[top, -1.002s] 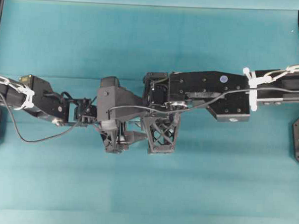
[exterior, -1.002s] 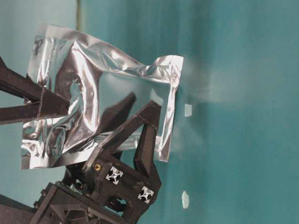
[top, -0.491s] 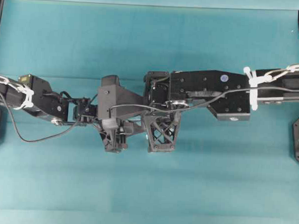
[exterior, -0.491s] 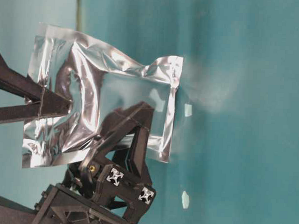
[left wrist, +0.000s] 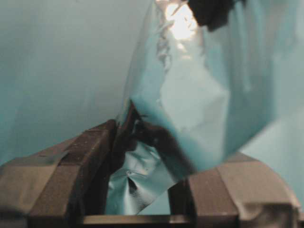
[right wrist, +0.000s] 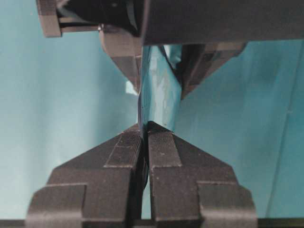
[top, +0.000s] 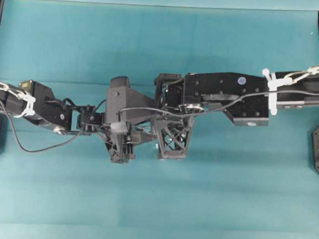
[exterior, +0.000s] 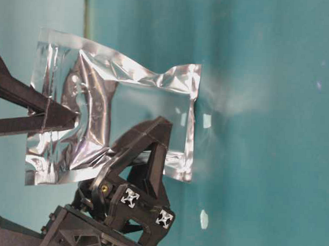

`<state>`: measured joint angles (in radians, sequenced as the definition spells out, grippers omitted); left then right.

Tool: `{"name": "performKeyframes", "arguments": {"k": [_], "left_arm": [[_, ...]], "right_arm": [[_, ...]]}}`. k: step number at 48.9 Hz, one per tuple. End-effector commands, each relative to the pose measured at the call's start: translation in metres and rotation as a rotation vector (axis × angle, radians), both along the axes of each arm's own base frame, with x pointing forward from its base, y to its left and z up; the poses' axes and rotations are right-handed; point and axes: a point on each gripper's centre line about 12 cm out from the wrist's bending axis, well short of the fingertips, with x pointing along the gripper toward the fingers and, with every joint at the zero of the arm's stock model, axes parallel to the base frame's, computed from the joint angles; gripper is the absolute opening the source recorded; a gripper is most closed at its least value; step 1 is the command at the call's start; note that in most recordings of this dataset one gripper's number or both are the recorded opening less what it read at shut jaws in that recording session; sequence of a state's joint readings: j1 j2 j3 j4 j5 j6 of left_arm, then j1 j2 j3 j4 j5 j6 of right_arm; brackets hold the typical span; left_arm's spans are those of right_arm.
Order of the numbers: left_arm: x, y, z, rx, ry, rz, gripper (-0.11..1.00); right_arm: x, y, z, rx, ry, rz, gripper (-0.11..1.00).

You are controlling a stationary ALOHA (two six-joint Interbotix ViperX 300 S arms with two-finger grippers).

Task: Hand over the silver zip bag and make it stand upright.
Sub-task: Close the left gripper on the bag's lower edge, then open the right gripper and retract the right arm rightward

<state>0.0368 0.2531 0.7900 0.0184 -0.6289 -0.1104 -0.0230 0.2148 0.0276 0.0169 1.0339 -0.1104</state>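
silver zip bag (exterior: 113, 108): shiny silver foil, crinkled, with bright white glints and dark reflections; teal tint where it mirrors the surroundings
worktop (top: 156, 204): plain teal, unpatterned
left tool (left wrist: 142, 180): matte black fingers, greyish in the left wrist view
right tool (right wrist: 145, 142): black, with fine ribbed lines across the pads
arms (top: 224, 96): black housings, black cables, white cable ties
round sticker (top: 239, 80): bluish, on the right arm's housing
markers (exterior: 130, 197): small black-and-white square patterns on the tool mount
two bits (exterior: 207, 120): pale whitish, on the teal surface
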Motion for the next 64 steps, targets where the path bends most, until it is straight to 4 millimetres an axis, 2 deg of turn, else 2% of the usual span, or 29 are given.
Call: {"name": "performKeyframes", "arguments": {"k": [1, 5, 8, 17, 22, 36, 55, 64], "left_arm": [[0.002, -0.007, 0.004, 0.0, -0.014, -0.019, 0.35], [0.002, -0.007, 0.004, 0.0, -0.014, -0.019, 0.35], [0.002, -0.007, 0.004, 0.002, -0.014, -0.02, 0.35], [0.002, -0.007, 0.004, 0.003, -0.014, -0.02, 0.32], [0.002, -0.007, 0.004, 0.006, -0.014, -0.021, 0.32], [0.001, -0.005, 0.004, 0.009, -0.012, -0.018, 0.32], [0.001, -0.005, 0.004, 0.009, -0.012, -0.018, 0.3], [0.001, -0.004, 0.004, 0.003, -0.012, -0.014, 0.3]], "right_arm": [[0.0, -0.002, 0.008, -0.004, -0.023, 0.002, 0.03], [0.0, -0.002, 0.009, -0.004, -0.025, 0.003, 0.09], [0.0, -0.002, 0.008, -0.001, -0.023, 0.002, 0.2], [-0.001, 0.0, 0.01, -0.008, -0.025, 0.014, 0.73], [-0.002, -0.001, 0.016, -0.012, -0.041, 0.013, 0.91], [-0.012, -0.005, 0.034, -0.009, -0.079, -0.013, 0.91], [-0.046, 0.0, 0.082, 0.006, -0.273, -0.046, 0.91], [-0.065, 0.001, 0.093, 0.019, -0.372, -0.071, 0.91]]}}
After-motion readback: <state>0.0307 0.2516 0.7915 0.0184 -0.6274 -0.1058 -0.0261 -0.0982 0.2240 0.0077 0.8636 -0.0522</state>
